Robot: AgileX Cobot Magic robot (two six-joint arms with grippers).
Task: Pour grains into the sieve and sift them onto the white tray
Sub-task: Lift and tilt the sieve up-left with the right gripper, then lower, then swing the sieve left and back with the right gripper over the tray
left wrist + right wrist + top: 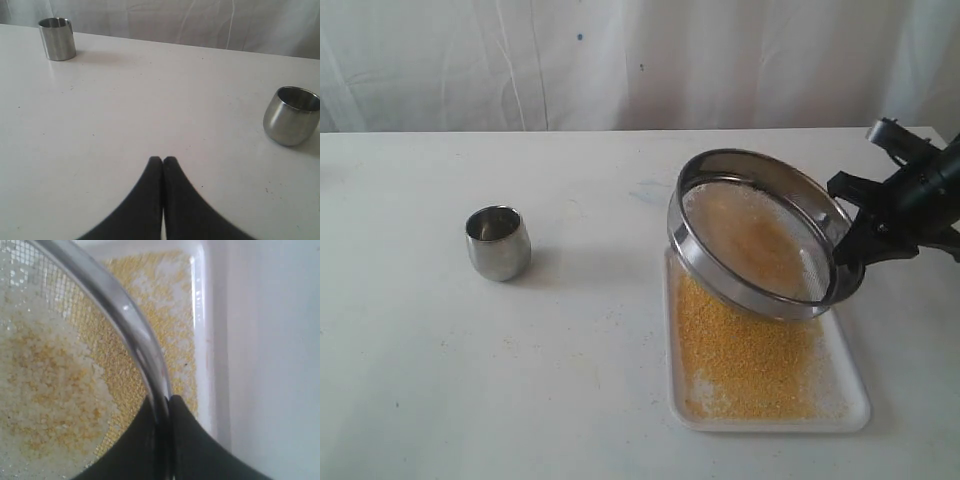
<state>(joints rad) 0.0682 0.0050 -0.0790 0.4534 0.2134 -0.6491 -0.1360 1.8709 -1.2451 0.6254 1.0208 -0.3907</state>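
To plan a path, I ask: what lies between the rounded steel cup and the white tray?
In the exterior view, the table between the rounded steel cup and the white tray is bare.

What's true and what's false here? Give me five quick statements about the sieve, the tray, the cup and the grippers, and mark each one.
1. The right gripper clamps the sieve by its rim and holds it tilted above the white tray. True.
2. The white tray is bare. False: yellow granules cover much of it.
3. The left gripper is shut and holds nothing. True.
4. The rounded steel cup lies on its side. False: it stands upright on the table, apart from the tray.
5. The sieve contains only yellow granules. False: it holds mostly whitish grains with some yellow mixed in.
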